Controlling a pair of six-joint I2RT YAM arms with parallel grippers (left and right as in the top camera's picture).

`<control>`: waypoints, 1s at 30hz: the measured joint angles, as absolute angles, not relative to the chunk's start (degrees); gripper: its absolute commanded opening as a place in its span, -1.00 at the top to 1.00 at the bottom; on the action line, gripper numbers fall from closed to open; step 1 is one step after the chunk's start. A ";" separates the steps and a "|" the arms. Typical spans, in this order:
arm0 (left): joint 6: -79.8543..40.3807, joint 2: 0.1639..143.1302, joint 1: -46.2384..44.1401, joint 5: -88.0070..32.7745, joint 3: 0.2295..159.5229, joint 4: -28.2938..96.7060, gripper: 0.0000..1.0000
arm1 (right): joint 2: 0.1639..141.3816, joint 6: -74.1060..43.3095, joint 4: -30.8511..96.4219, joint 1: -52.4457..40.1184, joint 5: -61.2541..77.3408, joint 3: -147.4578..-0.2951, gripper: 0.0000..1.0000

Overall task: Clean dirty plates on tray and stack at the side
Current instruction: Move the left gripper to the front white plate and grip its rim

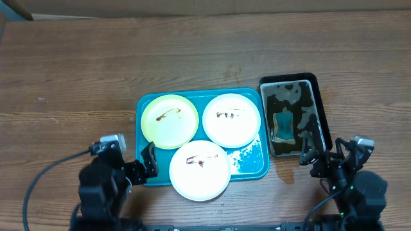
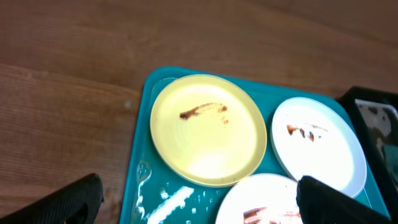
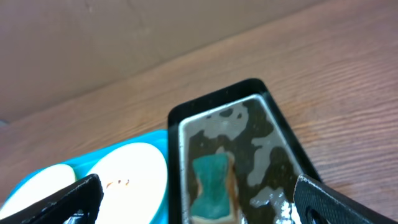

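Over the wooden table (image 1: 77,70), the right gripper (image 1: 324,160), gaping empty like the left gripper (image 1: 149,160), should pinch the sponge (image 1: 282,126) squarely at its waist.

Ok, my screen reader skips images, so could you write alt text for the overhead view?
Three brown-smeared plates on a teal tray: pale yellow plate and white plate behind, second white plate in front, overhanging the rim. Right of it, a black tray of water holds a teal sponge. Left gripper and right gripper sit open nearby.
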State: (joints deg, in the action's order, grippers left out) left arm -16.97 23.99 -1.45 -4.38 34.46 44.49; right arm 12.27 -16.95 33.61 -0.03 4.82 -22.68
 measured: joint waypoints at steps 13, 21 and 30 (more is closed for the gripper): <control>-19.77 52.51 -1.45 -11.29 56.55 69.04 -1.00 | 43.31 -18.09 52.62 -0.03 8.78 -44.69 -1.00; -20.60 62.65 -1.45 -17.65 56.60 69.87 -0.92 | 54.11 -18.00 53.15 -0.03 8.99 -50.15 -1.00; -20.62 74.39 -9.08 -15.75 56.62 69.65 -0.73 | 57.84 -17.98 53.54 -0.03 9.04 -50.15 -1.00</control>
State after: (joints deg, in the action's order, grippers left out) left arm -20.62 74.39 -9.08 -15.75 56.62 69.65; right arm 57.84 -17.98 53.54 -0.03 9.04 -50.15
